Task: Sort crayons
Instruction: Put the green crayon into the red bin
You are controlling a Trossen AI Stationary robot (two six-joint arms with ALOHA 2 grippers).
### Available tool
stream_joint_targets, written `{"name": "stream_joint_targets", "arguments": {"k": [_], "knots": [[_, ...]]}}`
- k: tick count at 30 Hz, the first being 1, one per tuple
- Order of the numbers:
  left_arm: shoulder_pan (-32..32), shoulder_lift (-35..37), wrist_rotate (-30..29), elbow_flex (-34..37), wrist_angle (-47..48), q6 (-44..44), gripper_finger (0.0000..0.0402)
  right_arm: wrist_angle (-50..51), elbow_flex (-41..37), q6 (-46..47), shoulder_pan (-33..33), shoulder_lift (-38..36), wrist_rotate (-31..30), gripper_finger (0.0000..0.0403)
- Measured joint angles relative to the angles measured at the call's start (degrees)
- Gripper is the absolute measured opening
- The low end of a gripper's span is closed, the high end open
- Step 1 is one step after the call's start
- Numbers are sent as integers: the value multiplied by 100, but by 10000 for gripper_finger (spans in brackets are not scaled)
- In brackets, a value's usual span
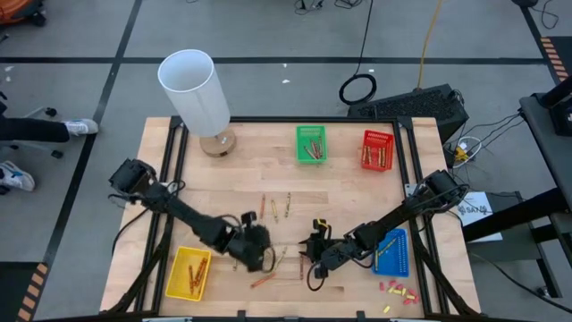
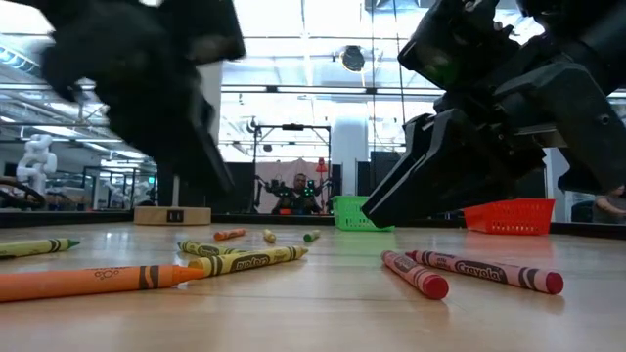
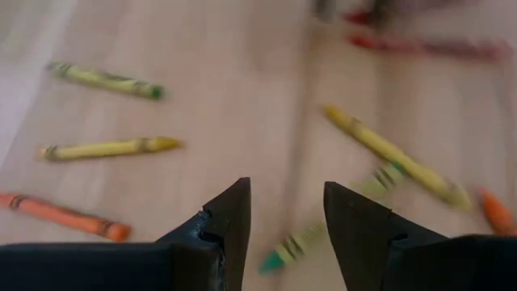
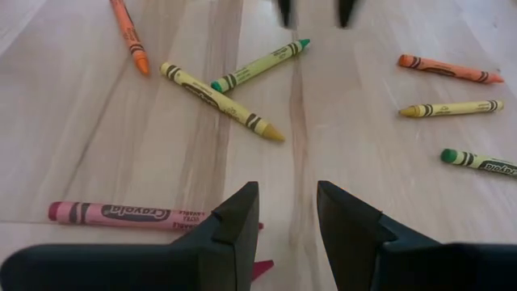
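From above, thin wax crayons (image 1: 275, 207) lie flat, scattered and pointing many ways, on the pale wooden table (image 1: 259, 161) between both arms. Down low, a long orange crayon (image 2: 93, 282) points right; a bright room lies behind. Left gripper (image 3: 287, 214) and right gripper (image 4: 288, 212) hover open, holding nothing.

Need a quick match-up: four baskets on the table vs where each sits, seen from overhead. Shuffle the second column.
Things:
1. yellow basket
2. green basket
3. red basket
4. blue basket

Places:
A. far edge, rightmost
B. near edge, by the right arm
C. near-left corner
D. far edge, next to the red one, toward the lamp

Pairs: 1-C, 2-D, 3-A, 4-B
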State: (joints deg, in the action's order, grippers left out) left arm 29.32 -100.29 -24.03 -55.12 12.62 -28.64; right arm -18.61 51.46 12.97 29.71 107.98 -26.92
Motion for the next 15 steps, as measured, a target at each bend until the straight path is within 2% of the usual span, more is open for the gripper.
{"name": "stream_joint_targets", "arguments": {"k": [5, 10, 15], "knots": [[372, 0, -4, 1, -6, 1077, 155, 0, 0, 0, 0, 0, 0, 114], [295, -14, 19, 1, 47, 2014, 155, 0, 0, -7, 0, 0, 0, 114], [-74, -26, 887, 3, 34, 2509, 155, 2, 0, -21, 0, 0, 2, 114]]}}
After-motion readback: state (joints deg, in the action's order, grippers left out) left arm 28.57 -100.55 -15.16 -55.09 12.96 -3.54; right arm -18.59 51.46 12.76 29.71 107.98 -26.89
